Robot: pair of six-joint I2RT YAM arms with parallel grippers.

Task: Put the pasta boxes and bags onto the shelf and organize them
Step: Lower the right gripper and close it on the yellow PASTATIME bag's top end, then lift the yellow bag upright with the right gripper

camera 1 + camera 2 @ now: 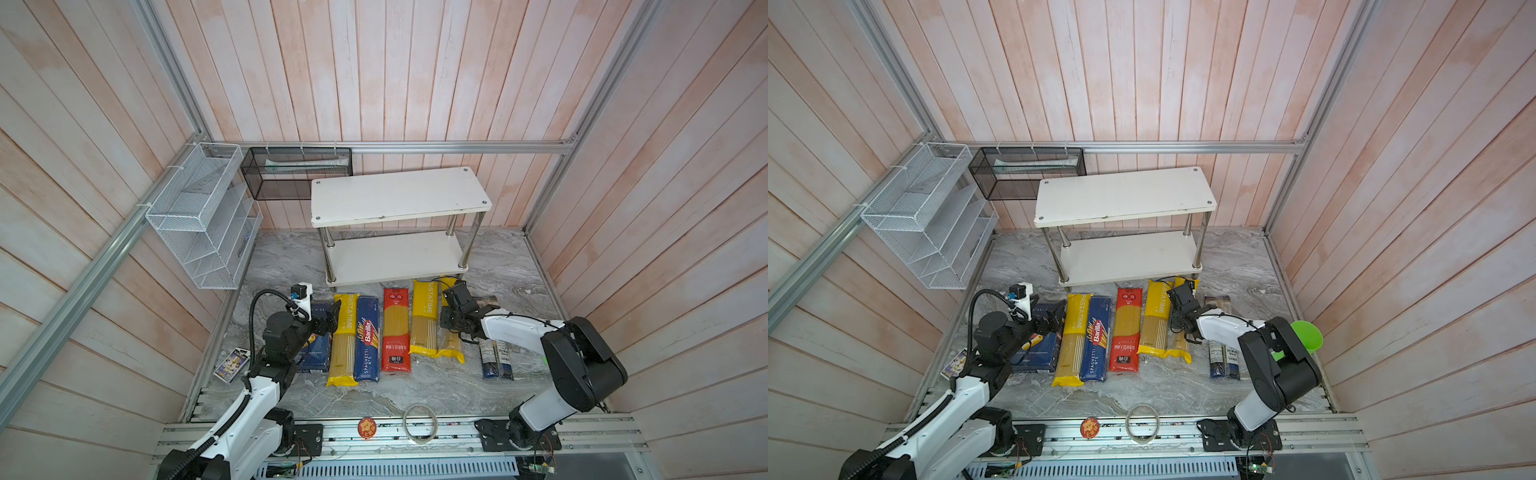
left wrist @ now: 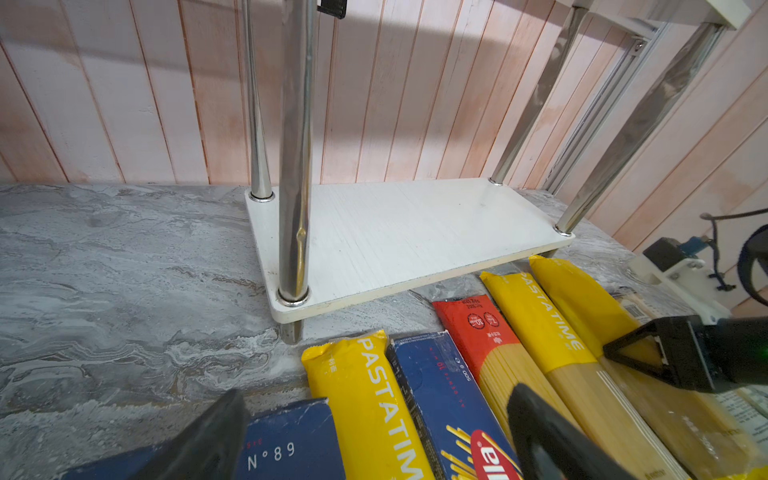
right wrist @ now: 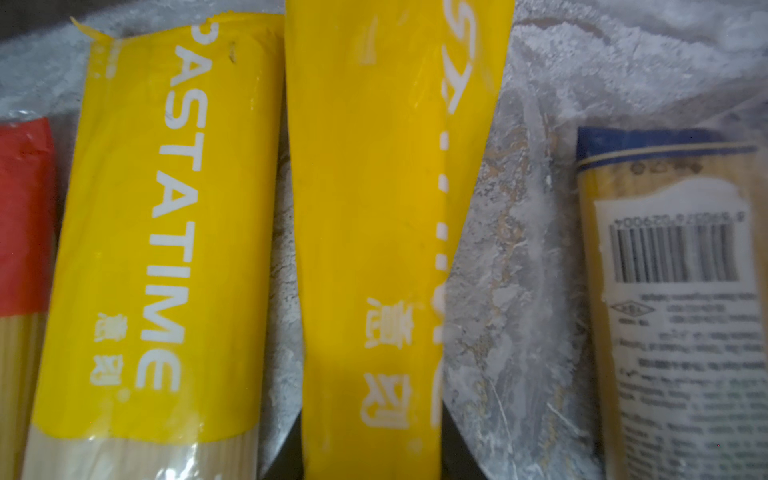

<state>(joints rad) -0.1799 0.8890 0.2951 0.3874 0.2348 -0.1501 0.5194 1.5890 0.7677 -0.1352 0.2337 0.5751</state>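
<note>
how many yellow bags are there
3. The left yellow bag lies left of the blue spaghetti box; the middle yellow bag right of the red bag; the right yellow bag beside it, in the right gripper. None seems hidden.

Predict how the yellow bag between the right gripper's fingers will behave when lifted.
Probably stiff along its length: straight spaghetti fills the yellow bag. Its glossy film may slip in the right gripper. Gripped off-centre, it will likely tilt.
</note>
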